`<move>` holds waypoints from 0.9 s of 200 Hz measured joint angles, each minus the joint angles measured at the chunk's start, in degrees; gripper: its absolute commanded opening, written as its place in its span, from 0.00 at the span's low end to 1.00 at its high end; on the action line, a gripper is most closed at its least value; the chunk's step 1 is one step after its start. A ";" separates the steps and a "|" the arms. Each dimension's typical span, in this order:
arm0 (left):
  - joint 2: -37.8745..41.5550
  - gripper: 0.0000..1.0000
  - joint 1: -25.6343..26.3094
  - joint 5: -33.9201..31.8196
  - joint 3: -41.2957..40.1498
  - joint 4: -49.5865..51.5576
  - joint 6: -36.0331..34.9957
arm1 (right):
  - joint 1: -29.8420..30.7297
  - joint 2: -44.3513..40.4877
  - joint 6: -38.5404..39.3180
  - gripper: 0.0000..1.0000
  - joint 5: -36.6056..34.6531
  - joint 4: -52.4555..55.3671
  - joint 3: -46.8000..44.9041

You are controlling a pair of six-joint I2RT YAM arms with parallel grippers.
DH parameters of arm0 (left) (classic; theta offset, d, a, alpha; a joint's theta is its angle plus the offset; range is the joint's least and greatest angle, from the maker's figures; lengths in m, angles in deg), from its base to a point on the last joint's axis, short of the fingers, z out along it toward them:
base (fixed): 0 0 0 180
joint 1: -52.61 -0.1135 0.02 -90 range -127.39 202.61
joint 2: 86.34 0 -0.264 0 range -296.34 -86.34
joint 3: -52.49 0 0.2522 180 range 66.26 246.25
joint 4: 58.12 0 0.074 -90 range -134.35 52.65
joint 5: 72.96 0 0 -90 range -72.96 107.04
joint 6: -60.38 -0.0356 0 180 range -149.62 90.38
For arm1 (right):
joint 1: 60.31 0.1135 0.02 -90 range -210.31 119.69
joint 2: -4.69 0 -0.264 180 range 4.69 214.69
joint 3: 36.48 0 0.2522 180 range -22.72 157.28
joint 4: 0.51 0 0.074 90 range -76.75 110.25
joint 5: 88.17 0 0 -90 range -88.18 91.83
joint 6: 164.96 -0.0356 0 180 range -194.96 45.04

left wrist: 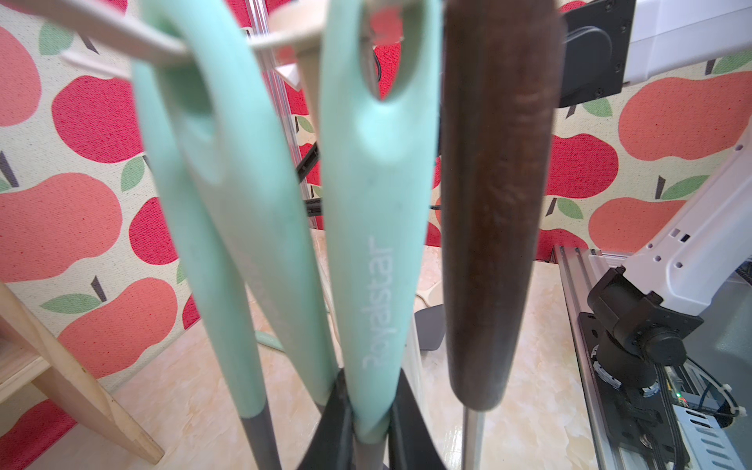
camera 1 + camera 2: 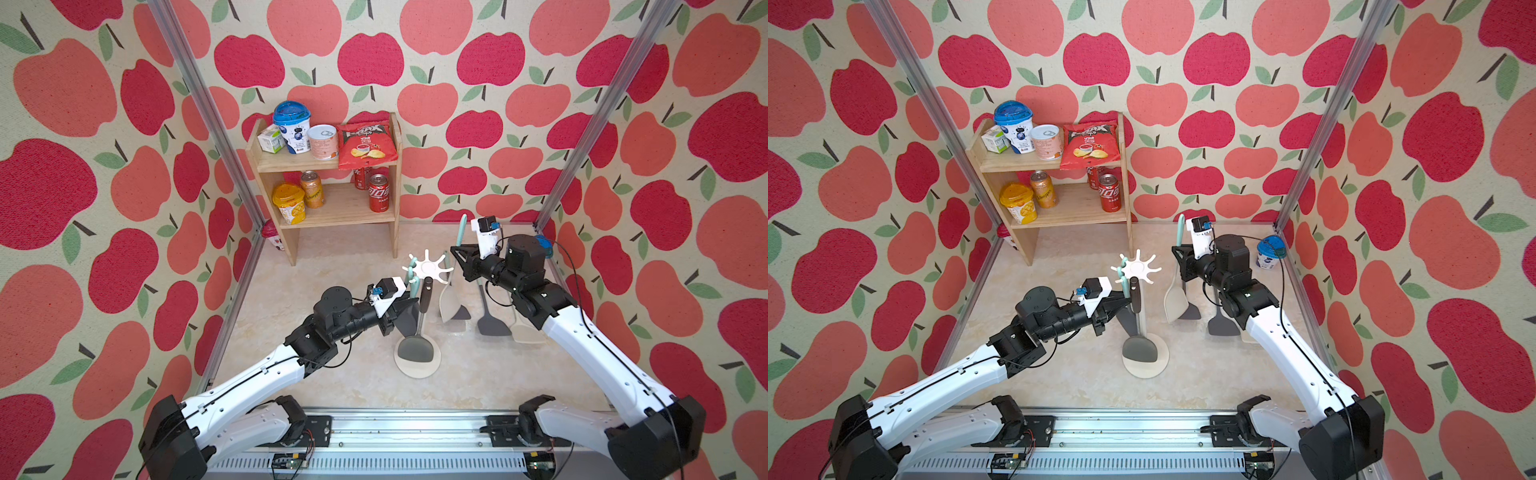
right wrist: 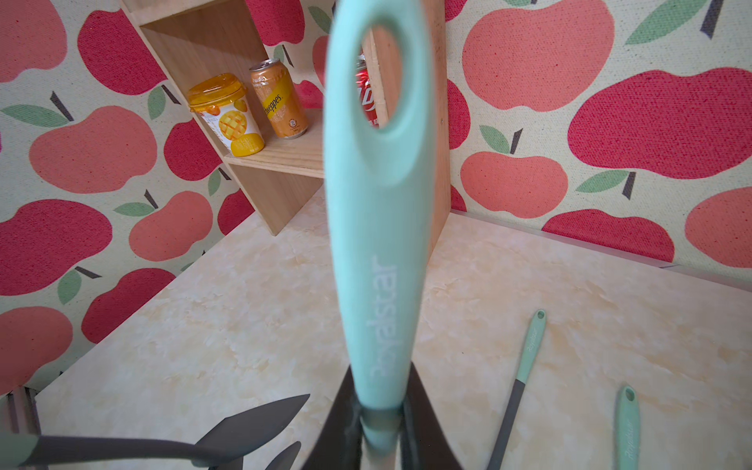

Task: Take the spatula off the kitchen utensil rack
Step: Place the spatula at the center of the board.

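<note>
Left pincer (image 1: 370, 411) clamped on mint handle (image 1: 378, 244) printed Royalstar, hooked on white rack (image 2: 428, 268); right pincer (image 3: 380, 407) clamped on second Royalstar spatula (image 3: 378, 203), off the rack.

Mostly matt
My left fingers (image 1: 329, 431) and right fingers (image 3: 337, 427), matt black plastic, each on a matt mint handle: utensil (image 1: 378, 244), spatula (image 3: 378, 203); wooden handle (image 1: 492, 203) dark, grained; worktop (image 3: 244, 305) glossy.
</note>
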 measured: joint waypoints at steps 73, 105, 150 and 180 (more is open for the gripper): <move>0.37 0.00 0.00 0.00 -0.15 0.22 0.00 | -0.48 7.48 -2.56 0.00 -0.35 2.99 6.25; 0.74 0.00 0.00 0.00 -0.44 0.26 0.00 | -0.81 9.38 -3.23 0.00 -0.37 3.98 7.61; 1.18 0.00 0.00 -0.02 -0.68 0.42 0.00 | -0.85 12.85 -4.52 0.00 0.00 4.81 10.19; 1.77 0.00 0.00 -0.02 -1.07 0.50 0.02 | -0.85 16.13 -5.35 0.00 0.48 5.84 12.63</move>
